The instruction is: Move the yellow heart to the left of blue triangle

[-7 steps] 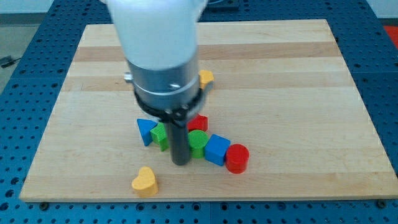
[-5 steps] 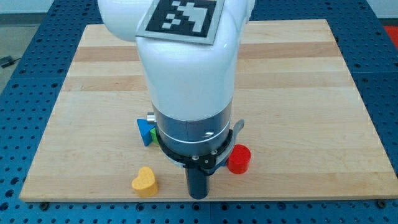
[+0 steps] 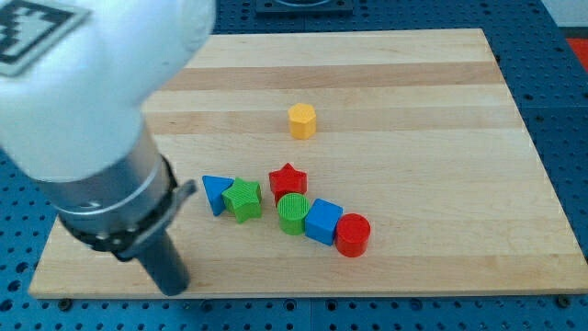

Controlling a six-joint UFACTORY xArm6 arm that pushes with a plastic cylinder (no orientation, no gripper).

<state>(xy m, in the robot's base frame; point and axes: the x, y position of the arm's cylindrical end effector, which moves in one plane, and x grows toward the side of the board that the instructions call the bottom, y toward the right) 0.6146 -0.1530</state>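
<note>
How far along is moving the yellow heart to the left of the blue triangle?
Nothing looks done. The yellow heart block isn't visible now; the arm may hide it. My tip sits at the wooden board's bottom-left, below-left of the blue triangle block. Left: pushing the heart up beside it.

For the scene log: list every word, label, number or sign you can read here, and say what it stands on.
Words, brands, numbers: none readable anywhere in the camera view.
Only sign: a black-and-white square-patterned marker on my arm's white housing, cut off at the view's top left; it carries no letters or digits.
The blocks and the wooden board bear no print.
</note>
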